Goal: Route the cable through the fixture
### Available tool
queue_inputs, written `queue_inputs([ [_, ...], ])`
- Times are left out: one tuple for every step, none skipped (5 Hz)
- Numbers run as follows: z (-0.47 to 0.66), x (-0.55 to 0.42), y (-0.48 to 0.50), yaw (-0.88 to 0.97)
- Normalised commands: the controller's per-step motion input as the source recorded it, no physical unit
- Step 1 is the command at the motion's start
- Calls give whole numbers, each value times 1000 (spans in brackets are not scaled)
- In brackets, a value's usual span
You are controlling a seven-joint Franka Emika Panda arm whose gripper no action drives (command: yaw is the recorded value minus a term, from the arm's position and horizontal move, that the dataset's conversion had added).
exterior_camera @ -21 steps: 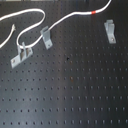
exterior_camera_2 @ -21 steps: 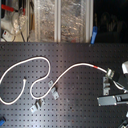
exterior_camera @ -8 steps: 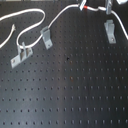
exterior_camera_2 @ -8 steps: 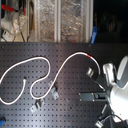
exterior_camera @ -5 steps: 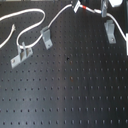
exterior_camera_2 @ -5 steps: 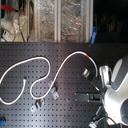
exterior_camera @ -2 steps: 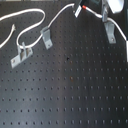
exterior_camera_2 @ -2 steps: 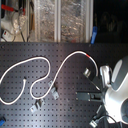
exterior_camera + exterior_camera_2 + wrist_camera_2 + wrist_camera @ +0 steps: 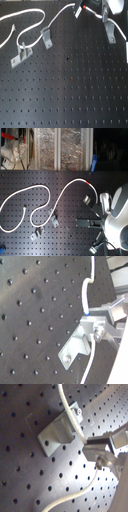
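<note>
Gripper [image 9: 95, 222] of the white arm [image 9: 117, 213] is at the second exterior view's right side, low over the black perforated worktop [image 9: 75, 85]; its dark fingers [image 9: 85, 221] point toward the second exterior view's left. Whether it grasps the cable or is released, I cannot tell. White cable [image 9: 42, 189] lies on the worktop in wide loops from the second exterior view's left and goes up to its red band [image 9: 88, 180], then down toward the gripper. In the first wrist view the cable [image 9: 67, 411] passes just beside a metal bracket [image 9: 57, 431]. In the first exterior view two more brackets [image 9: 46, 37] [image 9: 21, 54] stand near the cable loops, and another fixture [image 9: 111, 27] stands at the first exterior view's upper right, beside the gripper
</note>
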Motion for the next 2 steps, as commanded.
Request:
queue_inputs([
  [0,-12,17,0],
  [10,-327,72,111],
])
